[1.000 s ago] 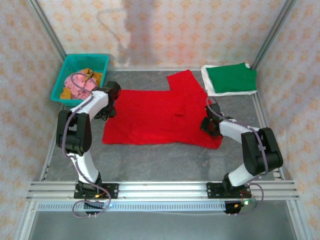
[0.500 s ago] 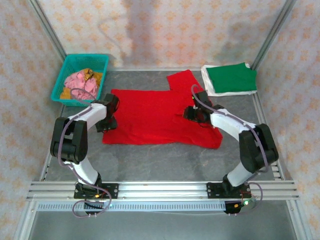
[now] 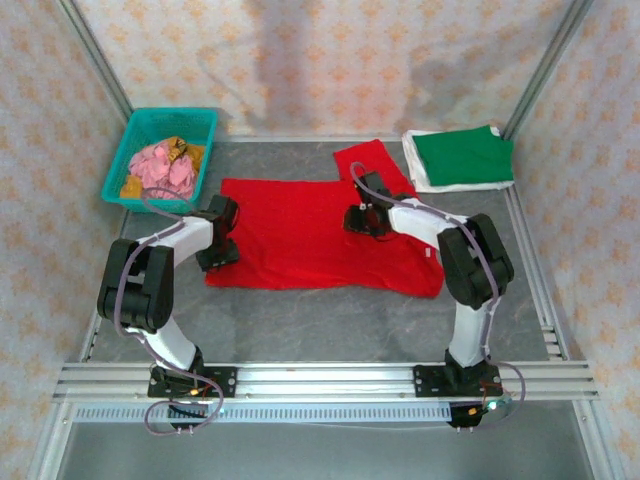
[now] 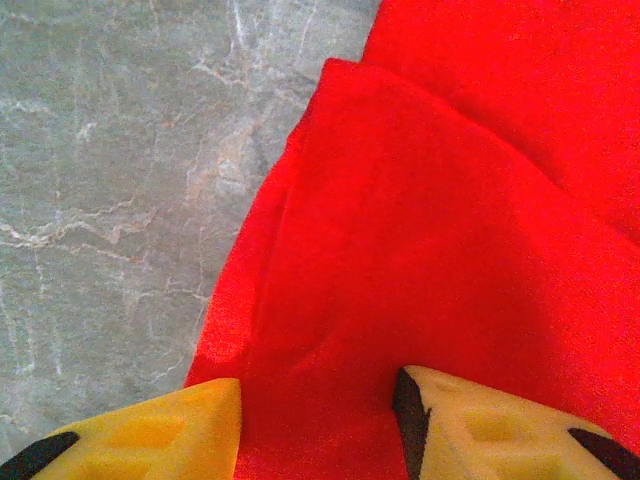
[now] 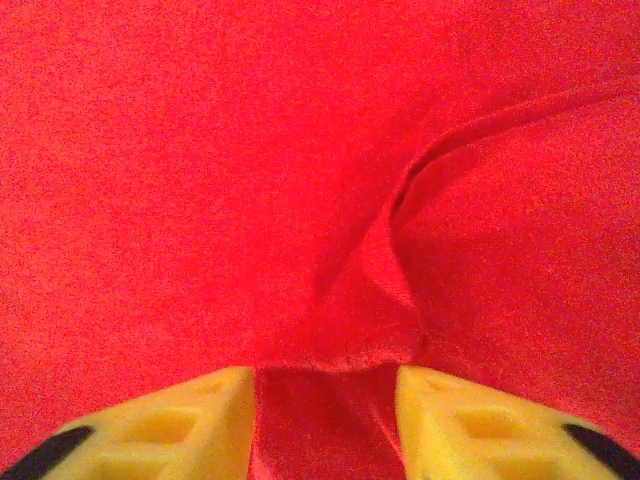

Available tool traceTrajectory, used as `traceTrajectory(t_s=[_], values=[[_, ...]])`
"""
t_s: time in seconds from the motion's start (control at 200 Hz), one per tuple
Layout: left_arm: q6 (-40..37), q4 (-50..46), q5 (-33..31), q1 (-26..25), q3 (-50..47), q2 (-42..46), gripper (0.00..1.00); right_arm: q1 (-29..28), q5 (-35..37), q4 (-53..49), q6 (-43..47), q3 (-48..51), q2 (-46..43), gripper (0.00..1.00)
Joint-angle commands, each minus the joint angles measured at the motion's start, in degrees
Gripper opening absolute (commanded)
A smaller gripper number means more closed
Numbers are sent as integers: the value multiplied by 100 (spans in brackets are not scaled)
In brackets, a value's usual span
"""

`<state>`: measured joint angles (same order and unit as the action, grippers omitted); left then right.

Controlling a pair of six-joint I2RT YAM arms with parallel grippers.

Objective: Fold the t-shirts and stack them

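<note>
**Red t-shirt being folded at the middle of the desk, both grippers down on it**

The red t-shirt [image 3: 300, 240] lies spread across the middle of the desk [image 3: 330, 320], its near hem well back from the near edge. The left gripper [image 4: 320, 400] sits on the shirt's left border with its fingers spread, one on bare desk and one on cloth, a doubled hem between them. The right gripper [image 5: 325, 400] is down on the middle of the shirt, fingers partway apart around a raised pucker; I cannot tell whether they clamp it. This looks like gathering the shirt for a fold. The next move probably calls for firm pinches and a level lift, so the cloth turns over without dragging. One sleeve juts toward the far edge and wants tucking in. At the far right corner the green t-shirt [image 3: 462, 155] lies folded on the white t-shirt [image 3: 413, 160], the stack to aim for. The teal basket [image 3: 205, 125] in the far left corner is out of the way.
</note>
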<state>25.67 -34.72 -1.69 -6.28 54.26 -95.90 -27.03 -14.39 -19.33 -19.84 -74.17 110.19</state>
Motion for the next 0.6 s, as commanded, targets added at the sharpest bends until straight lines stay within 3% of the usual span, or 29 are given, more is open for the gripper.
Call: traceTrajectory(t_s=[0.0, 0.205, 0.305, 0.596], values=[[96, 154, -8, -20, -146, -40, 46, -40, 407, -293, -59, -397, 229, 31], [113, 211, -80, 4, -264, 44, 46, -40, 811, -765, -98, -938, 521, 6], [138, 220, -111, 23, -355, 85, 46, -24, 909, -842, -148, -991, 461, 0], [351, -53, -85, 101, -518, 347, 45, 207, 1079, -916, -130, -1022, 3, 0]])
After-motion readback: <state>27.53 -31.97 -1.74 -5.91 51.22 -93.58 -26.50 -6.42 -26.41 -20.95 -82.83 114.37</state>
